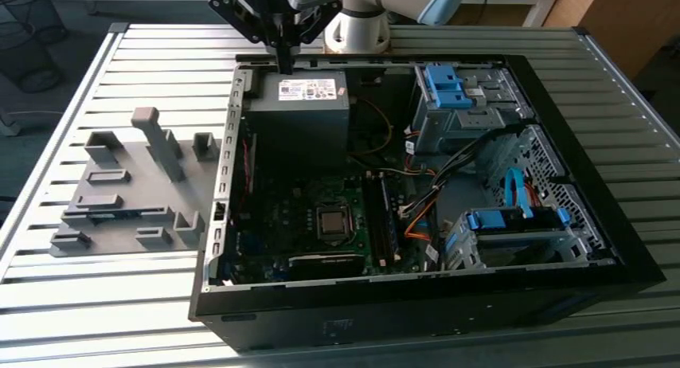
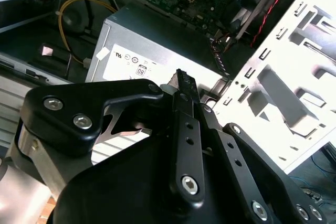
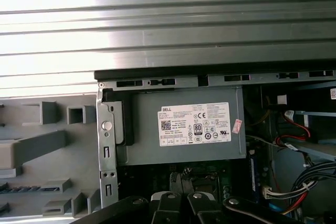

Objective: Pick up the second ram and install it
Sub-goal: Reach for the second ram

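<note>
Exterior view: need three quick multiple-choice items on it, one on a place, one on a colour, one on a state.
1. The gripper is nearest to: A the grey tray; B the power supply; C the drive bays.
2. The drive-bay clips are: A red; B yellow; C blue.
3. The PC case is: A open, insides showing; B closed up; C wrapped in foil.
Answers: 1 B, it hangs at the supply's far edge, away from the tray. 2 C, bright blue plastic. 3 A, the motherboard lies in plain sight.
</note>
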You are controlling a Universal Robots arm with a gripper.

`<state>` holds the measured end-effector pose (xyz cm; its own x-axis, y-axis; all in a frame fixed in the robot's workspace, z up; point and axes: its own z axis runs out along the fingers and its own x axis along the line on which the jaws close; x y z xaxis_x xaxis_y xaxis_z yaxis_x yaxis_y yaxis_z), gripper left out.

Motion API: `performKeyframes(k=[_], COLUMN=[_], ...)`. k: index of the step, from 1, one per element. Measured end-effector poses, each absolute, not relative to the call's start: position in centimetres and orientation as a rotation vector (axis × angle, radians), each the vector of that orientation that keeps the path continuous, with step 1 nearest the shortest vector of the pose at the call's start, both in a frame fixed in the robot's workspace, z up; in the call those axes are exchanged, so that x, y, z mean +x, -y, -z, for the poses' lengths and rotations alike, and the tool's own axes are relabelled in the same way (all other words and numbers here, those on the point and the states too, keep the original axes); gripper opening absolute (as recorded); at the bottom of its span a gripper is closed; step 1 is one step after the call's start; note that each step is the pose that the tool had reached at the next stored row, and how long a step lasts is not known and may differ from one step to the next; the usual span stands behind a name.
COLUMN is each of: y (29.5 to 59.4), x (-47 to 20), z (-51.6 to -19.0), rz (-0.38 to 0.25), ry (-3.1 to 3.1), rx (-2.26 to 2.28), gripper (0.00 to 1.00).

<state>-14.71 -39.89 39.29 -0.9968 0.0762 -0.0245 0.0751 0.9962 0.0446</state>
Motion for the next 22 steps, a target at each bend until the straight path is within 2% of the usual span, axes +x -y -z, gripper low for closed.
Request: performKeyframes(k=[22], y=[39.89], x=[-15.32], z=[-39.28], rz=[-0.068], ry=[-3.112], rx=[0.118], gripper=[0.11])
